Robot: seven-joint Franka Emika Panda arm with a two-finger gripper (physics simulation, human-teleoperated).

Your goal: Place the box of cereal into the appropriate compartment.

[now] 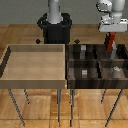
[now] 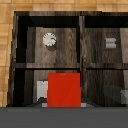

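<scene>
On the near side of the scene, thin metal legs (image 1: 60, 107) held up two containers standing side by side. The light-wood tray (image 1: 10, 62) took the exterior view's left, and the dark-brown four-part bin (image 1: 70, 67) took the exterior view's right, their walls just beside each other. In the bin's near sections sat short grey markers, one a small grey block (image 1: 85, 72) and one a pale rounded piece (image 1: 116, 69).

Farther back, over the bin's far section on the exterior view's right, the box of cereal (image 1: 110, 42) hung upright, its lower end dipping level with the walls of the compartment (image 1: 121, 51), where a tall slim grey block (image 1: 120, 51) stood just beside it. From the wrist view the red box (image 2: 63, 89) filled much of the section beneath the camera, with a grey block (image 2: 42, 88) at its side.

The claw (image 1: 111, 31) was clamped on the box's upper end, fingers closed only to the box's narrow width, touching nothing else visible.

Behind everything stood the dark robot base (image 1: 55, 27)
</scene>
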